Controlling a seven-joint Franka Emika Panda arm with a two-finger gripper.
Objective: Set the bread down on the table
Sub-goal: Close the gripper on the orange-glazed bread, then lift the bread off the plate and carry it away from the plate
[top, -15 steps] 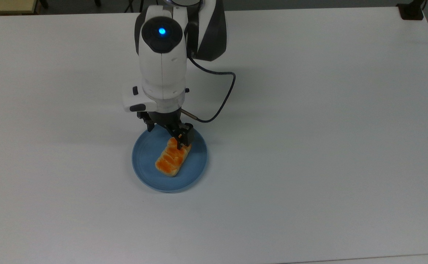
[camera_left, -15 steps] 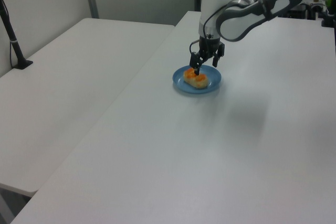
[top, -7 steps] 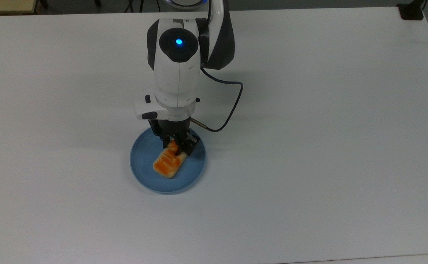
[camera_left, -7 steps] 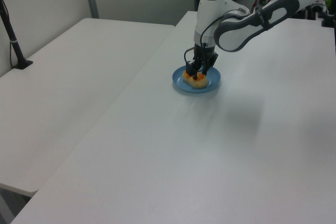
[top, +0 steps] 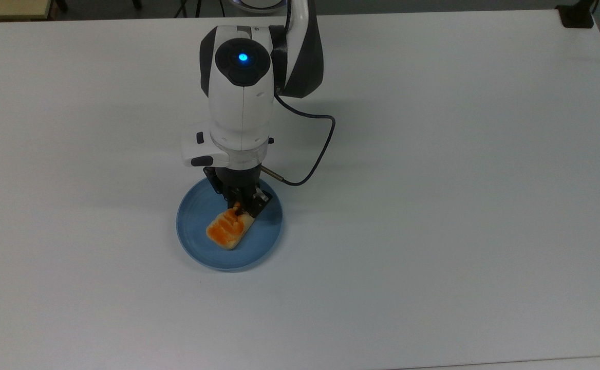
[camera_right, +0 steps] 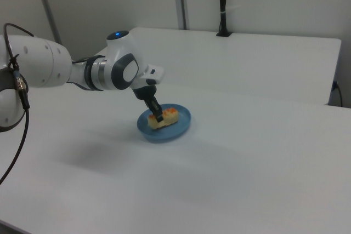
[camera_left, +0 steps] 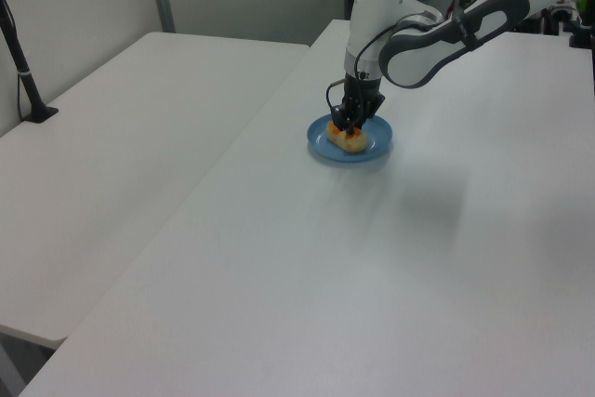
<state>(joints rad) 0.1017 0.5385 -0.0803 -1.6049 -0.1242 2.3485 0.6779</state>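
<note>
While the gripper (top: pixel 242 209) is lowered onto the far end of the bread (top: pixel 227 229), its fingers are seen drawn in narrow against the bun's sides, so a hold on the bread is judged to be made or nearly made; a lift is not yet shown. In the right view the gripper (camera_right: pixel 157 117) is set at the right view's left end of the bread (camera_right: pixel 165 118), with the arm slanting down to it. In the left view the gripper (camera_left: pixel 349 127) is pressed low over the bread (camera_left: pixel 350 138).

The bread is lying on the plate (top: pixel 196 246), a little off its middle, long axis slanted across it, glossy orange top upward. The plate (camera_right: pixel 182 126) is resting on the table (top: pixel 433 205), with bare white surface on every side of it.

The bread is judged to be light and soft, easily dented, with a glazed top that may be slick. It is best taken across its short width, on the pale sides, and nearer the middle than the end. With the present end hold, sagging or twisting of the free end may be expected. Only gentle pressure is called for.
</note>
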